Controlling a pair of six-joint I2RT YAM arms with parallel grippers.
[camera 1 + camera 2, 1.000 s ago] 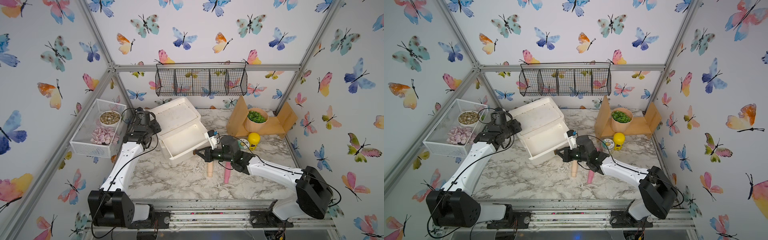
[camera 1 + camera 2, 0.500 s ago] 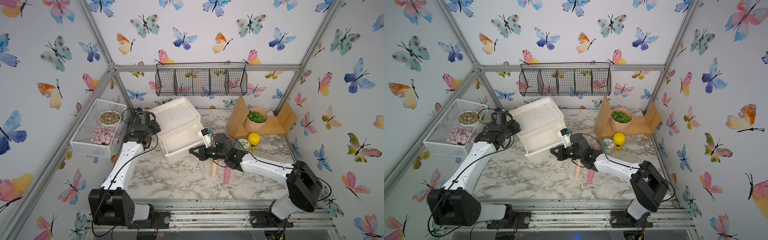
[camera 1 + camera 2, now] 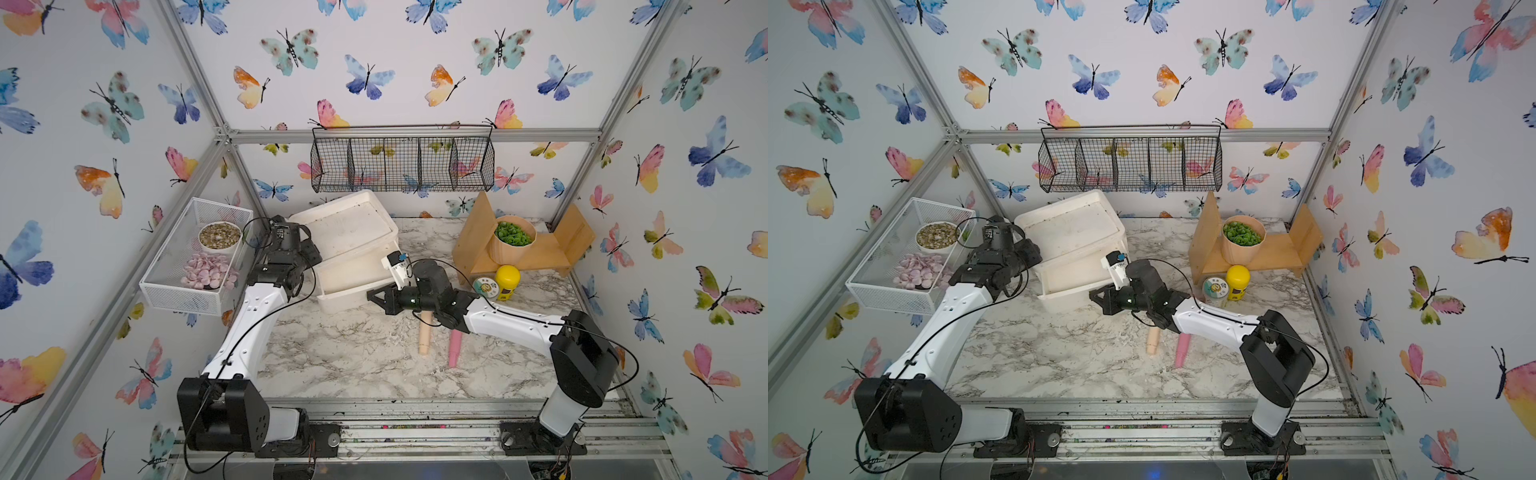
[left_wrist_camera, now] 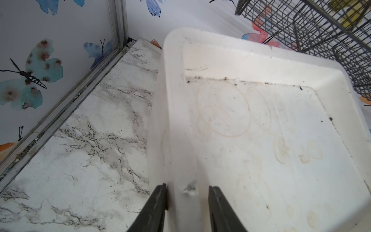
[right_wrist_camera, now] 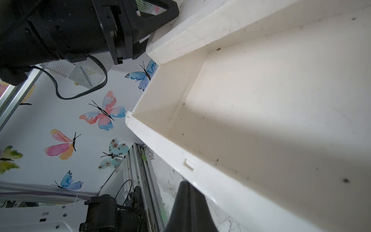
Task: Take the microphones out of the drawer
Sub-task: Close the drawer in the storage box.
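At the near side of the marble table [image 3: 332, 365], a beige stick [image 3: 424, 338] and a pink stick [image 3: 454, 349] lie side by side, their far ends under the right arm [image 3: 511, 322]. Whether either is the microphone cannot be told. Beyond them, the right gripper [image 3: 376, 297], pressed shut and empty, meets the front of the part-open drawer [image 3: 353, 297]. Farther back, the left gripper [image 4: 187, 187] clamps the rim of the cabinet [image 3: 338, 203].

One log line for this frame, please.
left gripper: clamped on cabinet rim | right gripper: shut, at drawer front | drawer: part open, visible interior empty
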